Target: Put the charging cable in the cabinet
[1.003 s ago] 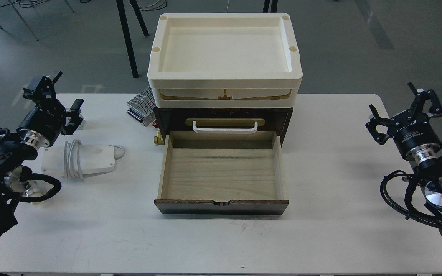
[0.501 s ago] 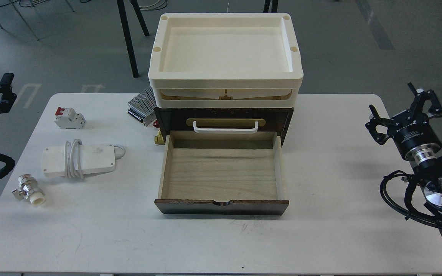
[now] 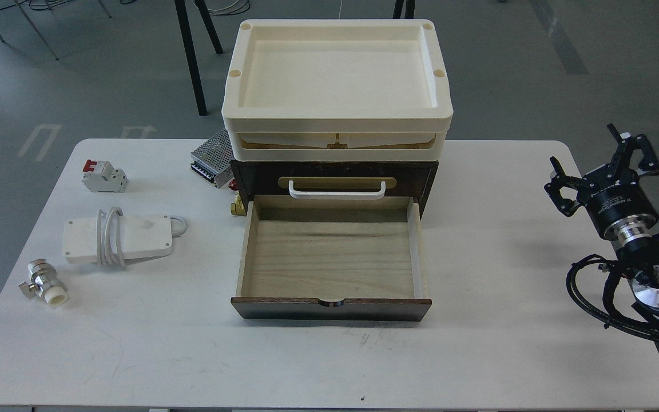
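The cable (image 3: 118, 238) lies flat on the worktop (image 3: 478, 355) at the left, between a breaker (image 3: 103, 176) behind it and a valve (image 3: 43, 283) in front. The cabinet (image 3: 332, 171) stands mid-worktop, its drawer (image 3: 329, 309) pulled open, trays (image 3: 335, 123) stacked on top. The right gripper (image 3: 607, 157) hovers at the far right edge, fingers spread, well apart from the cable, the cabinet between them.

no legible text, labels, numbers
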